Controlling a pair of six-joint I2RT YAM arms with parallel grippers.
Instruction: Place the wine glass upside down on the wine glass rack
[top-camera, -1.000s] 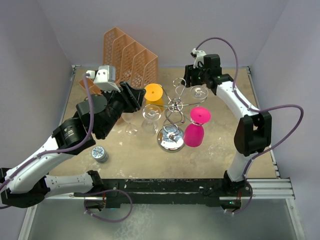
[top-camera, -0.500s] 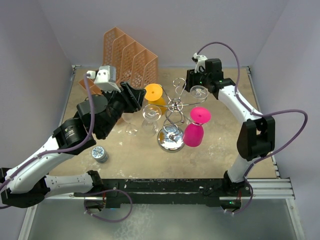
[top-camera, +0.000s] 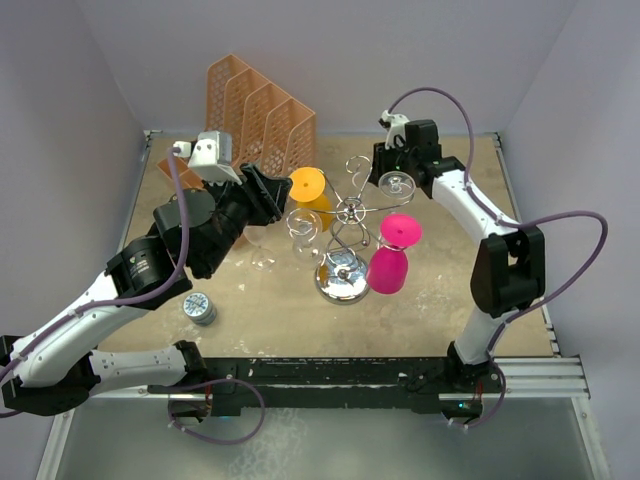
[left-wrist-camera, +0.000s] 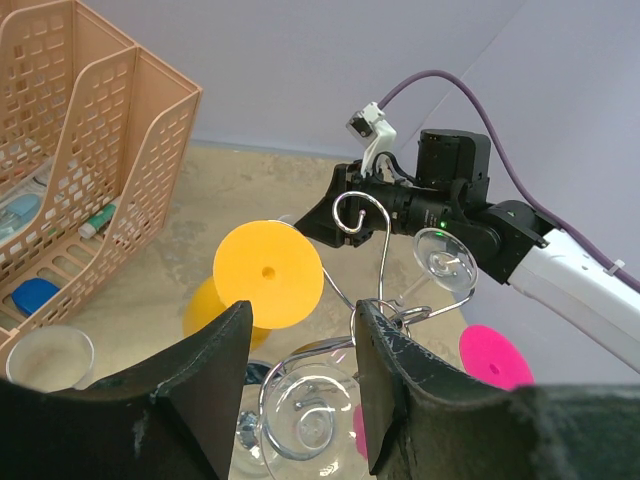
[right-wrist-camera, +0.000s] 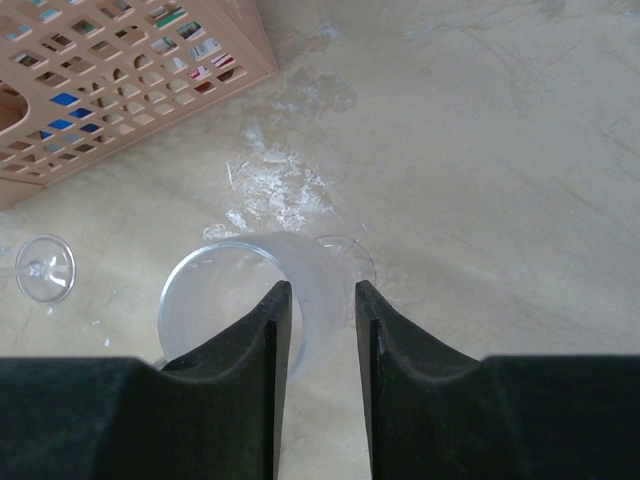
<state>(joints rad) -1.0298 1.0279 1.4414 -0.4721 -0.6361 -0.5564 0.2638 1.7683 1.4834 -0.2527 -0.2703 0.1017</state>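
Observation:
The silver wire rack (top-camera: 350, 215) stands mid-table on its chrome base (top-camera: 342, 280). An orange glass (top-camera: 307, 185), a pink glass (top-camera: 395, 250) and a clear glass (top-camera: 300, 225) hang on it upside down. My right gripper (top-camera: 388, 168) is at the rack's far right arm, closing on a clear wine glass (right-wrist-camera: 305, 268). The glass is tilted, with its rim at lower left and its foot beyond the tips. Its foot (top-camera: 397, 183) is beside a wire arm and also shows in the left wrist view (left-wrist-camera: 445, 262). My left gripper (left-wrist-camera: 300, 320) is open and empty above the hanging clear glass (left-wrist-camera: 310, 420).
An orange mesh file organiser (top-camera: 260, 115) stands at the back left, close to my left gripper (top-camera: 280, 195). Another clear glass (top-camera: 262, 258) and a small round tin (top-camera: 200, 308) sit on the table left of the rack. Walls close the back and sides.
My right wrist has shifted slightly at the back of the rack, while the clear glass's foot stays in about the same spot. The left arm has not moved.

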